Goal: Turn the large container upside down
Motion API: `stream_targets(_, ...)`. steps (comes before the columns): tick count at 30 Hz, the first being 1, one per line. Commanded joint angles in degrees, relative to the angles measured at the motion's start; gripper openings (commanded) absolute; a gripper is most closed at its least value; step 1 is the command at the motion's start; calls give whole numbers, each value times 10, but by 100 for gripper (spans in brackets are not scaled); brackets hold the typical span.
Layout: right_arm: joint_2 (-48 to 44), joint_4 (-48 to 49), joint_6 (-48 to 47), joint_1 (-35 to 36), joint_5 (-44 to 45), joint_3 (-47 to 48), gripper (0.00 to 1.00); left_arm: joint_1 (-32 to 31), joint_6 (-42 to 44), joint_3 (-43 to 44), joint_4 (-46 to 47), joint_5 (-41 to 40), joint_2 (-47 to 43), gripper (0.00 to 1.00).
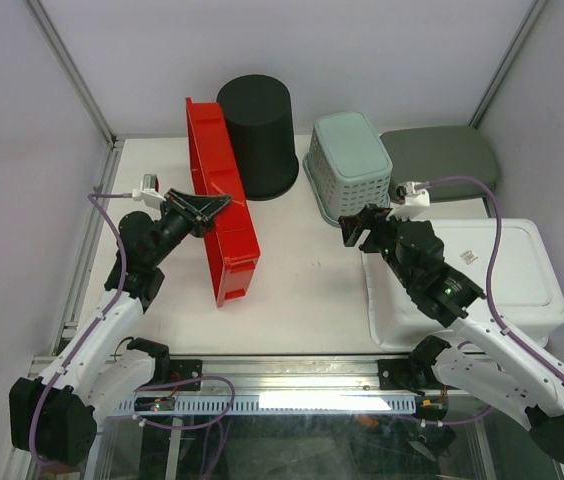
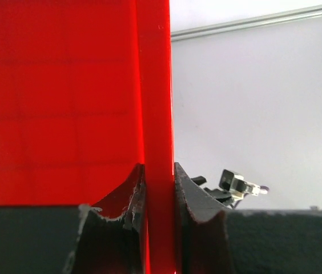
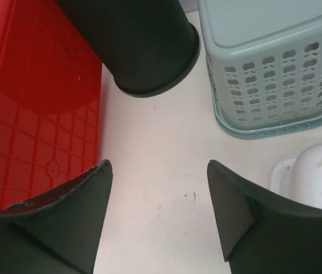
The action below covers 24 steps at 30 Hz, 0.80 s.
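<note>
The red container stands tipped on one long side at the table's left-centre, its long axis running far to near. Only the right wrist view shows its gridded face turned towards the right arm. The left wrist and top external views show the left gripper pinched narrowly on a thin red edge. The right gripper hangs wide and empty, near the black bucket and pale green basket.
</note>
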Motion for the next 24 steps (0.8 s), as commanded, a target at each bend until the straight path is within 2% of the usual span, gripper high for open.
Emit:
stream_targets(1,-8,12,-11,0,-6,29,71,-6,-45,-25,186,38,-2,0)
stream_targets(6,-10,9,-13,0,-3,27,71,-4,-54,-44,200,29,-12,0)
stream_targets(12,-7,7,-15,0,-5,26,71,50,-144,-111,297,75,-3,0)
stream_targets(18,-4,8,-9,0,-16,22,71,94,-159,-121,288,114,-5,0)
stream_targets(24,-3,11,-5,0,-24,17,71,133,-212,-174,330,172,-2,0)
